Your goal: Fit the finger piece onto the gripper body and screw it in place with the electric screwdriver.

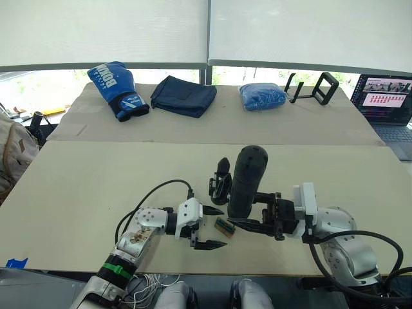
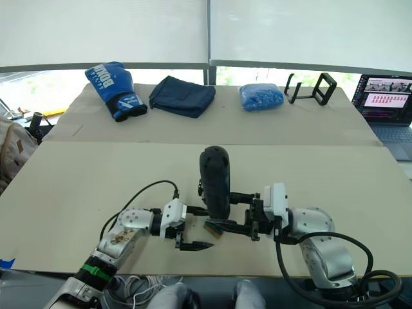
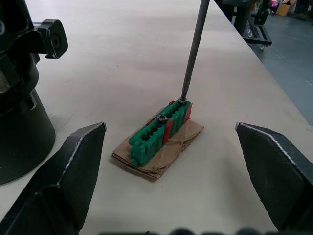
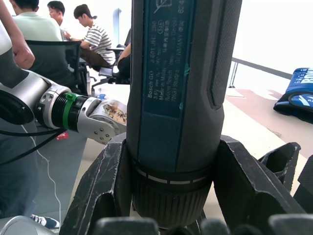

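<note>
Right pincer is clenched round the electric screwdriver, held upright with its thin bit down on a screw in the green block. That block lies on the surface just in front of the gripper body, between both pincers. Left pincer is spread wide with nothing in it, the block lying ahead between its tips. I cannot pick out the finger piece. The screwdriver's long axis stands vertical, so the coming lift looks to be straight up.
</note>
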You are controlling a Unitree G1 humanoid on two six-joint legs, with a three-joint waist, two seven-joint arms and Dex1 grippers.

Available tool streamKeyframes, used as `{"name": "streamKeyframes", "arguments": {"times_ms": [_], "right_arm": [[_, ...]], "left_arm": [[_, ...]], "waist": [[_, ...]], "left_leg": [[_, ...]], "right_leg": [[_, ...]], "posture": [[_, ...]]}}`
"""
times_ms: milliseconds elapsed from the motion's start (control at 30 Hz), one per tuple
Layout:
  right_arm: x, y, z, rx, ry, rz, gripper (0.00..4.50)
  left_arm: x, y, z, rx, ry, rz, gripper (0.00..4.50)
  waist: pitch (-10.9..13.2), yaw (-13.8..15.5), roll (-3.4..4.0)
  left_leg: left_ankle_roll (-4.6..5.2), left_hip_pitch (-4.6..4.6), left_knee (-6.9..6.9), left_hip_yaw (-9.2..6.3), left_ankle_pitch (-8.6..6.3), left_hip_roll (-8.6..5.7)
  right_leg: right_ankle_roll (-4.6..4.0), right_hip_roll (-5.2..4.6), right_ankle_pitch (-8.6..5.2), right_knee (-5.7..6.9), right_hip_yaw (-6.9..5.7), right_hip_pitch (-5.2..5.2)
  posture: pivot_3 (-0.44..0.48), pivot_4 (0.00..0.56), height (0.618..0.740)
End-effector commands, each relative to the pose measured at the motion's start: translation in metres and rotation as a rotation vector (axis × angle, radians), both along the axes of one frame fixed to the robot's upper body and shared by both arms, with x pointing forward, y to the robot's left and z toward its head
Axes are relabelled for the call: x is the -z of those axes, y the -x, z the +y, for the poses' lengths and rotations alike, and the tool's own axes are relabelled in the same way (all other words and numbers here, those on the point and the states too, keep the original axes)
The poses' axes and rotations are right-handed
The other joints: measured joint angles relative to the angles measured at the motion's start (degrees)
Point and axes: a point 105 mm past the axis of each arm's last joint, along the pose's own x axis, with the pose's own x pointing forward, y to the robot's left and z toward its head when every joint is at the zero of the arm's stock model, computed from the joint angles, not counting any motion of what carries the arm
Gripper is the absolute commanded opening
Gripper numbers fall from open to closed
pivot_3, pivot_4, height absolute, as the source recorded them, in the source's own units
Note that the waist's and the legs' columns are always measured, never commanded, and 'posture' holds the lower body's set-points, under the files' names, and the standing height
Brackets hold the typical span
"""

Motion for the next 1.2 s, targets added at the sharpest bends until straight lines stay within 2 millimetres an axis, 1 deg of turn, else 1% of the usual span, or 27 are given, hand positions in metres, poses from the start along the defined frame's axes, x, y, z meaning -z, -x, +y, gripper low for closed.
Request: {"name": "streamKeyframes", "arguments": {"times_ms": [33, 367, 667, 767, 833, 933, 1067, 1200], "right_arm": [[-0.013, 0.004, 0.003, -0.020, -0.020, -0.075, 1.94], [-0.014, 0.004, 0.004, -0.024, -0.019, -0.074, 1.94], [-0.027, 0.004, 0.003, -0.038, -0.054, -0.097, 1.94], [-0.036, 0.006, 0.003, -0.051, -0.059, -0.111, 1.94], [-0.037, 0.007, 0.003, -0.057, -0.048, -0.116, 1.94], [-0.048, 0.007, 0.002, -0.057, -0.062, -0.132, 1.94], [-0.060, 0.008, 0.002, -0.058, -0.079, -0.141, 1.94], [-0.072, 0.008, -0.002, -0.049, -0.096, -0.148, 1.94]], "left_arm": [[0.016, 0.007, -0.002, 0.008, -0.028, 0.060, 4.50], [0.015, 0.006, -0.003, 0.018, -0.027, 0.055, 4.50], [0.012, 0.007, 0.007, 0.007, -0.024, 0.037, 4.50], [-0.006, 0.011, 0.012, 0.008, 0.085, 0.041, 4.50], [-0.009, 0.011, 0.016, 0.008, 0.087, 0.028, 4.50], [-0.011, 0.007, 0.033, -0.026, 0.063, -0.002, 4.50], [-0.024, 0.003, 0.042, -0.062, 0.099, -0.027, 4.50], [-0.037, 0.007, 0.053, -0.075, 0.150, -0.042, 4.50]], "waist": [[0.0, 0.0, 0.00], [0.0, 0.2, 0.00], [0.0, -0.3, 0.00], [0.0, -0.5, 0.00], [0.0, -0.6, 0.00], [0.0, -0.6, -0.01], [0.0, -0.5, 0.00], [0.0, -0.4, -0.01]], "left_leg": [[0.00, 0.00, 0.00, 0.00, 0.00, 0.00], [0.02, 0.00, 0.01, 0.00, -0.01, -0.01], [0.02, 0.01, -0.04, 0.00, -0.01, -0.01], [0.01, -0.02, -0.07, 0.01, -0.01, 0.00], [-0.01, -0.06, -0.09, 0.01, 0.00, 0.00], [-0.04, -0.11, -0.09, 0.04, 0.02, 0.00], [-0.09, -0.24, -0.10, 0.03, 0.04, 0.00], [-0.07, -0.36, -0.07, 0.05, 0.04, -0.03]], "right_leg": [[0.00, 0.00, 0.00, 0.00, 0.00, 0.00], [0.01, -0.02, 0.00, -0.02, -0.01, 0.01], [0.00, -0.12, 0.00, -0.02, -0.02, -0.01], [0.00, -0.17, 0.00, -0.03, -0.02, -0.05], [0.00, -0.21, 0.00, -0.03, -0.02, -0.11], [-0.01, -0.18, 0.00, -0.02, -0.05, -0.20], [-0.02, -0.18, 0.01, -0.01, -0.05, -0.37], [-0.01, -0.21, 0.01, -0.02, -0.06, -0.44]], "posture": [[0.000, 0.150, 0.740], [0.000, 0.150, 0.740], [0.000, 0.150, 0.740], [0.000, 0.150, 0.740], [0.000, 0.150, 0.740], [0.000, 0.150, 0.740], [0.000, 0.150, 0.740], [0.000, 0.150, 0.740]]}}
